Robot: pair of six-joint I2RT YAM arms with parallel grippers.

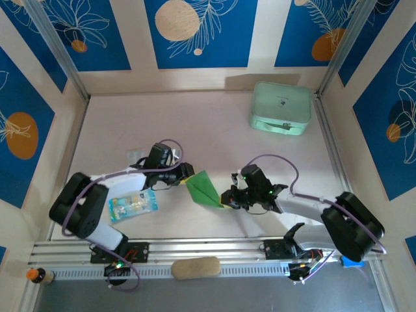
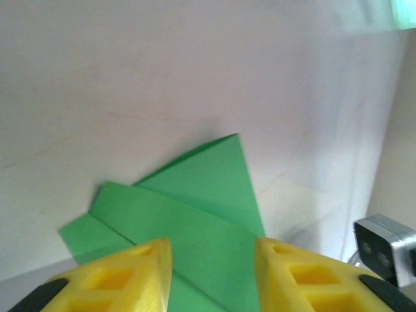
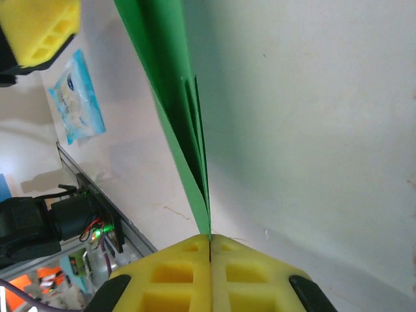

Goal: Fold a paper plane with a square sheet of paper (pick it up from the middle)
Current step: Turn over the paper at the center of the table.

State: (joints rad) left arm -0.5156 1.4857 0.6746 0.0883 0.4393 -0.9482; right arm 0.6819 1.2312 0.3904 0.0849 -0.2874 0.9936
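Pale and faintly pink, the one table [image 1: 195, 123] takes up most of the space, walled in by cream boards with blue leaf-print panels. Two arms stand bolted at its near edge: the left arm [image 1: 97, 195] reaches in from the left and the right arm [image 1: 325, 211] from the right, so that their wrists nearly meet at the middle of the near half. One mint-green rounded case [image 1: 281, 107] sits alone at the far right corner, well apart from everything else. One clear packet with blue print [image 1: 133, 205] lies flat just beside the left arm's forearm, on its near side. One tan oval block [image 1: 195, 267] rests on the metal rail between the two bases. There is one paper plane [image 1: 203, 188], bright green and folded to a point, held up between the two wrists. The right gripper [image 3: 209, 244] has its two yellow fingers pressed flat together on the plane's near tip, pinching it, with the folded layers running away from the jaws on edge. The left gripper [image 2: 213, 250] stands at the plane's other end, its two yellow fingers parted with a clear gap and the green paper [image 2: 195, 208] showing between them, not clamped. One small bottle with an orange cap [image 1: 38, 275] lies at the near left corner.
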